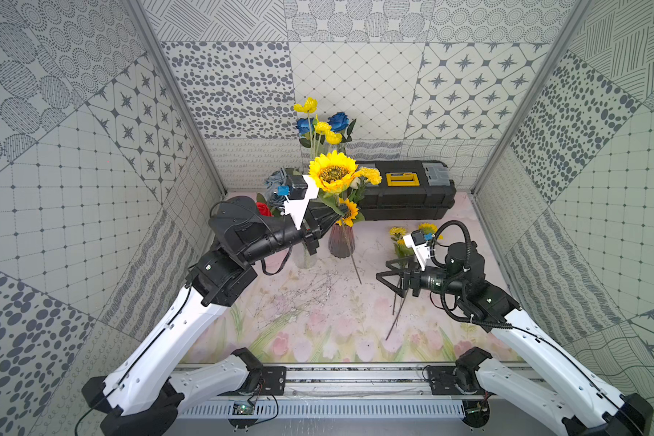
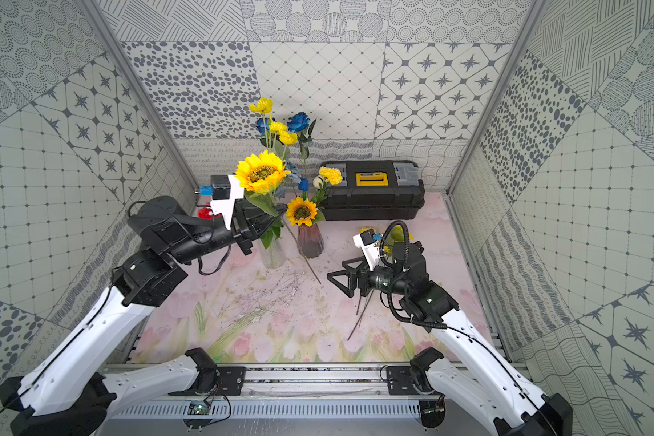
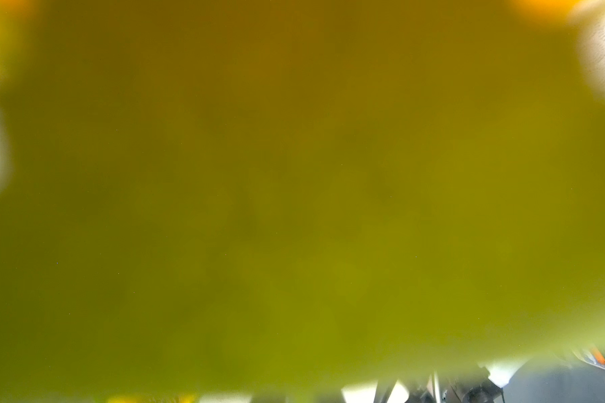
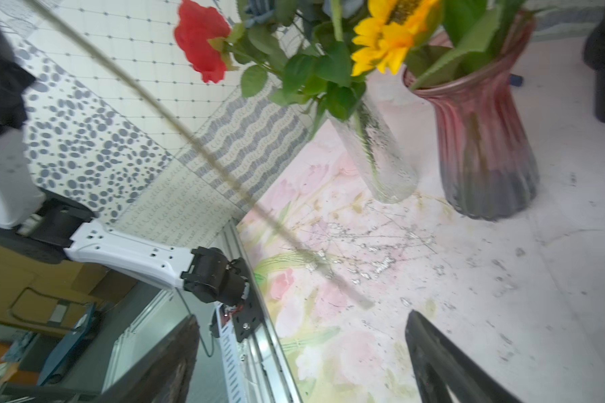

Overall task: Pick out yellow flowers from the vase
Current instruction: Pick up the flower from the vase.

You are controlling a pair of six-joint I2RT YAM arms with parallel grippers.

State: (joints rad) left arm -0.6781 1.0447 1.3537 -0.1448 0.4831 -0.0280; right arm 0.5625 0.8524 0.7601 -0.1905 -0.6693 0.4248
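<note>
- The large sunflower has bright yellow petals, a brown centre and a long thin stem slanting down past the pink vase towards the surface.
- The left wrist view gives us only a yellow-green blur.
- The left pincer is clamped on that stem just below the bloom.
- The right pincer stands apart and empty, beside the stem's lower end. More yellow flowers lie behind it, partly hidden by its arm.

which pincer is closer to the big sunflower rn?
Left. The left pincer is shut on the stem just under the big sunflower; the right pincer hangs open well above the table, well apart.
</note>
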